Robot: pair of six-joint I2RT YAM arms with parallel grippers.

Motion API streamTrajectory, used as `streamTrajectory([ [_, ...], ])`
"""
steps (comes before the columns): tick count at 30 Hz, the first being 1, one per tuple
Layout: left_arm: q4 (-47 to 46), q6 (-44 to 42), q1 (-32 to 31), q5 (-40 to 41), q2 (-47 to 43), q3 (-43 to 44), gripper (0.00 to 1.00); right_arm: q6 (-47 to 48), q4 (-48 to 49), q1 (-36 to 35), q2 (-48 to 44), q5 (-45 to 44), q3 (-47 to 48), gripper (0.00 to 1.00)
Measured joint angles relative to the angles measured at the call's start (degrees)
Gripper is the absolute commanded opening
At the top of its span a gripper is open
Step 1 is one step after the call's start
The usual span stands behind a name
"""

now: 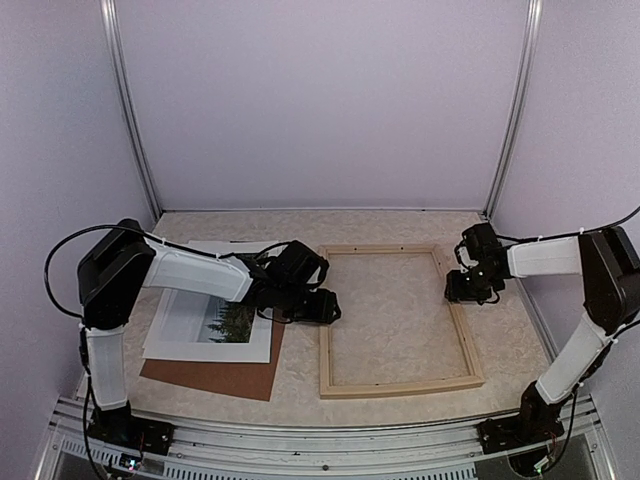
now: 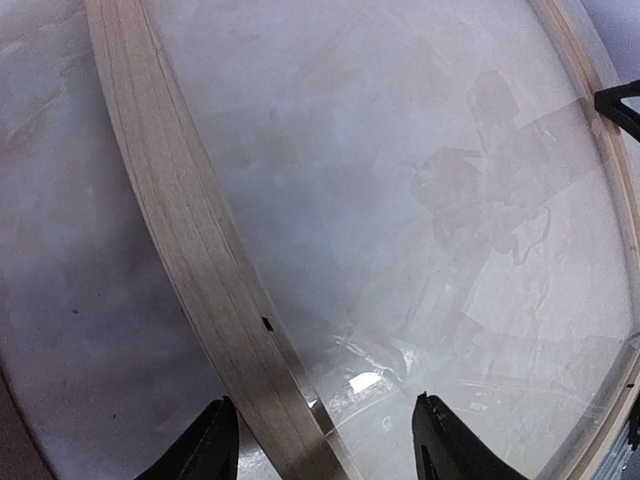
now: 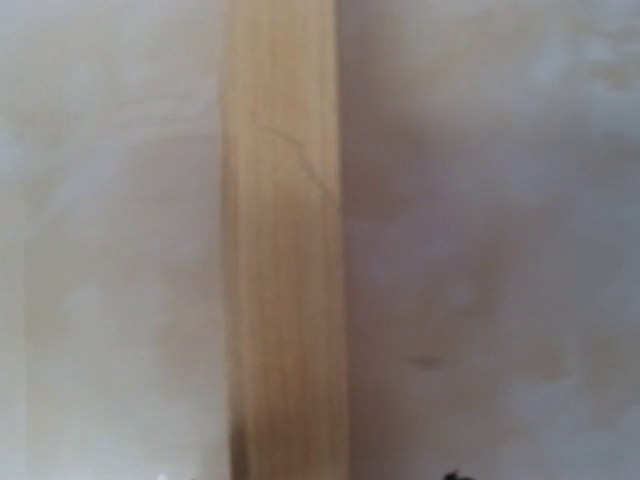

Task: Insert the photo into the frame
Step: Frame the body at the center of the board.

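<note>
**While the Print Waits Outside, Both Arms Flank the Frame**

Since the photo (image 1: 195,325) has to end up inside the frame (image 1: 400,387), it matters that it lies outside it now. It is flat on the table (image 1: 300,225), left of the frame and near its left rail. It rests on a brown backing board (image 1: 215,378) whose near edge pokes out toward the arm bases. That stacking looks like staging, with print and board kept together for loading, though this is only my reading.

Right of them, the frame lies flat with its near rail closest to the bases. No print is in it. The left wrist view shows reflections across the opening, so a clear pane (image 2: 420,200) seems to be seated there and nothing else.

Farther back, the left gripper (image 1: 325,308) hangs over the frame's left rail, its arm reaching across the far part of the photo. Its fingers (image 2: 215,445) stand partly apart, one on each side of the rail, with a gap showing on the inner side. They grasp nothing that I can see.

Across the opening, the right gripper (image 1: 468,290) sits at the frame's right rail, toward its far end. Its wrist view is a blur of wood, but those fingers are parted. One arm at each rail would suit steadying the frame.
</note>
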State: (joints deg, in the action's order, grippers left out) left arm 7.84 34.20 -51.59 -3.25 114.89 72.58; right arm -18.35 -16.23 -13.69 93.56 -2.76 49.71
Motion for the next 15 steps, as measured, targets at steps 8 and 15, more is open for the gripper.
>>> streamTrajectory([
  [8,0.6,-2.8,0.3,2.8,-1.0,1.7,0.72,0.9,-2.8,0.7,-4.5,-4.0,1.1,0.84],
  [15,2.5,-5.1,5.7,13.0,-16.2,-6.9,0.75,-0.3,-2.9,-8.7,-12.5,-5.7,4.0,0.89],
])
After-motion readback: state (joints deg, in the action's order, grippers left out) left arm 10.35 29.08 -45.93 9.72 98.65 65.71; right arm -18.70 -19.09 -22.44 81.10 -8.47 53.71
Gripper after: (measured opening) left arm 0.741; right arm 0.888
